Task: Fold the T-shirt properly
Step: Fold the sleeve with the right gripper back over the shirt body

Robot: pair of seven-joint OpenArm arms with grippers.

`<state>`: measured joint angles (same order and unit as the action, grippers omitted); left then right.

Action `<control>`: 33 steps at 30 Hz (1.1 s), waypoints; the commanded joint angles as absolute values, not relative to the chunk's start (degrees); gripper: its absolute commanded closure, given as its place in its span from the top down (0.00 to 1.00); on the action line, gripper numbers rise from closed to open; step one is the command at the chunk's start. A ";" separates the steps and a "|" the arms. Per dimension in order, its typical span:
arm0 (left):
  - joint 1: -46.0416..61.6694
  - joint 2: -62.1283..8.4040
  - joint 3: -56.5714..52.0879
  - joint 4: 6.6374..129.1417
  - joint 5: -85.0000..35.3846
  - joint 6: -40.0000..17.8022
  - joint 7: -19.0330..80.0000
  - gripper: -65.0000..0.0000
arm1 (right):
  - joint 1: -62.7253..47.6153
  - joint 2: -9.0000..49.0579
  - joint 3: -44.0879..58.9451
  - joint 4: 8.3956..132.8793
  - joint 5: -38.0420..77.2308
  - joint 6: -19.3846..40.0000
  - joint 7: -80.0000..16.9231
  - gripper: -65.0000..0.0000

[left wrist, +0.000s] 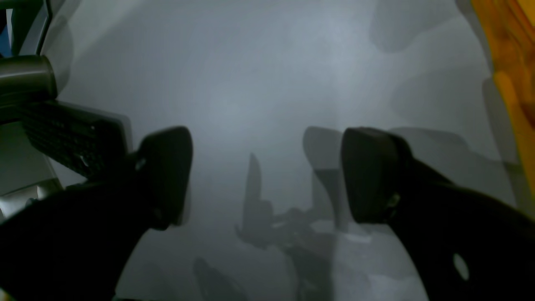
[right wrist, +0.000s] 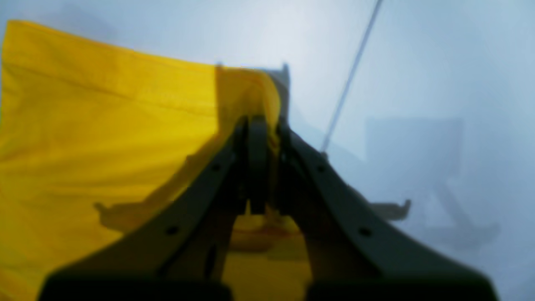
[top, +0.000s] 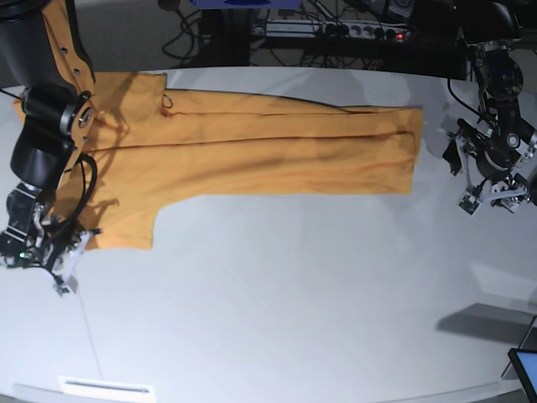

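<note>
The orange-yellow T-shirt (top: 252,151) lies flat across the back of the white table (top: 294,294), with its body stretching right and a sleeve hanging toward the front left. My right gripper (top: 74,252) is at that sleeve's lower corner. In the right wrist view the right gripper (right wrist: 265,138) is shut on the edge of the yellow cloth (right wrist: 104,138). My left gripper (top: 488,200) hovers off the shirt's right end, open and empty. In the left wrist view the left gripper (left wrist: 267,175) has its jaws wide apart over bare table, with the shirt (left wrist: 510,62) at the upper right edge.
A power strip and cables (top: 336,32) lie behind the table. A screen corner (top: 524,369) shows at the front right. A white label (top: 105,388) sits at the front left edge. A thin seam in the table top crosses the right wrist view.
</note>
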<state>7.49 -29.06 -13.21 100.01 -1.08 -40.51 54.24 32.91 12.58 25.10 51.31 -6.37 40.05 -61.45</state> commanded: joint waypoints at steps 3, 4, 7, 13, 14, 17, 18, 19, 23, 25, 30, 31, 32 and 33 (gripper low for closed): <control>6.64 -30.46 -13.85 100.70 -0.66 -40.00 53.76 0.84 | 33.63 13.23 25.01 57.19 -6.29 40.00 -62.90 0.00; 6.64 -30.46 -13.85 100.70 -0.66 -40.00 53.76 0.84 | 33.27 13.14 25.01 59.12 -6.29 40.00 -63.87 0.00; 6.55 -30.46 -13.76 100.70 -0.66 -40.00 53.76 0.84 | 32.13 13.05 25.01 63.34 -6.29 40.00 -66.15 0.00; 6.55 -30.20 -13.49 100.70 -0.66 -40.00 53.67 0.84 | 29.76 12.97 25.01 67.21 -6.20 40.00 -68.53 0.00; 6.55 -30.20 -13.49 100.70 -0.66 -40.00 53.67 0.84 | 29.23 12.88 25.01 68.26 -6.20 40.00 -68.97 0.00; 6.46 -30.20 -13.49 100.70 -0.66 -40.00 53.67 0.84 | 27.91 11.74 25.01 71.16 -6.20 40.00 -70.11 0.00; 6.46 -30.20 -13.49 100.70 -0.66 -40.00 53.67 0.84 | 27.65 11.56 24.92 72.04 -6.20 40.00 -70.55 0.00; 6.46 -30.20 -13.49 100.70 -0.66 -40.00 53.67 0.84 | 27.38 11.38 24.92 73.01 -6.20 40.00 -71.34 0.00; 6.46 -30.20 -13.49 100.70 -0.66 -40.00 53.67 0.84 | 26.42 10.95 24.92 76.70 -6.20 40.00 -73.71 0.00; 6.46 -30.20 -13.49 100.70 -0.66 -40.00 53.67 0.84 | 26.07 10.42 24.92 78.73 -6.20 40.00 -74.77 0.00; 6.46 -30.20 -13.41 100.70 -0.66 -40.00 53.67 0.84 | 23.69 10.33 24.92 82.42 -6.20 40.00 -76.35 0.00; 6.46 -30.20 -13.41 100.70 -0.66 -40.00 53.67 0.84 | 23.08 10.33 24.92 82.68 -6.20 40.00 -76.35 0.00; 6.46 -30.20 -13.41 100.62 -0.66 -40.00 53.67 0.84 | 22.46 10.33 24.92 82.95 -6.20 40.00 -76.35 0.00; 6.46 -30.20 -13.41 100.62 -0.66 -40.00 53.67 0.84 | 21.76 10.24 24.92 82.95 -6.20 40.00 -76.35 0.00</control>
<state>7.16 -28.91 -13.08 99.98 -1.06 -40.49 54.22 20.53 9.47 24.88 81.93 -6.13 40.05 -76.40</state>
